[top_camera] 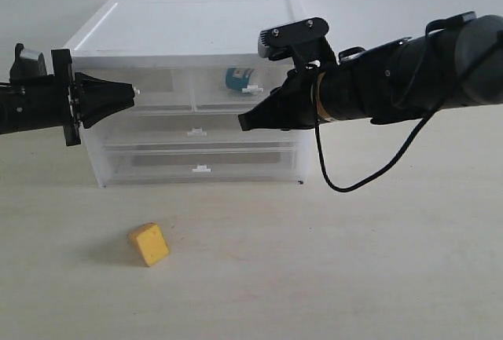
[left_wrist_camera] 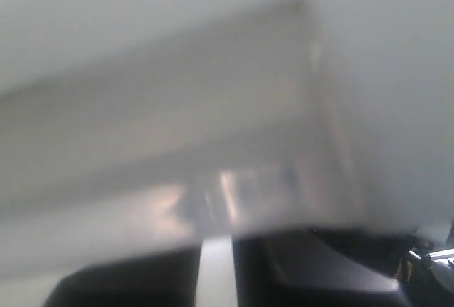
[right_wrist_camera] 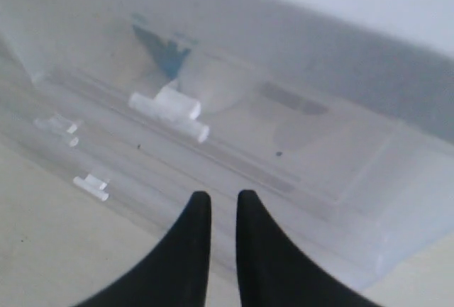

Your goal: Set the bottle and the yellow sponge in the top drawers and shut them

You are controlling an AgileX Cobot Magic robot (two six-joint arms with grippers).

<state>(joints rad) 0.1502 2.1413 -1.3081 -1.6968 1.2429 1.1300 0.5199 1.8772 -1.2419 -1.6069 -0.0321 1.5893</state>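
Note:
The bottle [top_camera: 235, 79] shows through the front of the shut right top drawer [top_camera: 275, 90]; in the right wrist view its teal label [right_wrist_camera: 164, 48] is a blur behind that drawer's tab handle [right_wrist_camera: 170, 112]. On the table in front of the cabinet lies the yellow sponge [top_camera: 148, 244], apart from both arms. My left gripper [top_camera: 130, 92] has its tips at the tab handle of the left top drawer [top_camera: 161, 81]. Up close, the left gripper [left_wrist_camera: 216, 239] has a white strip between its near-closed jaws. My right gripper [top_camera: 242, 123] [right_wrist_camera: 220, 197] hangs shut and empty, just below the right top drawer.
The white cabinet [top_camera: 196, 22] stands at the back of the pale table [top_camera: 354, 277]. Two full-width drawers [top_camera: 196, 131] [top_camera: 201, 169] lie under the top pair. A black cable [top_camera: 346, 187] loops down from the right arm.

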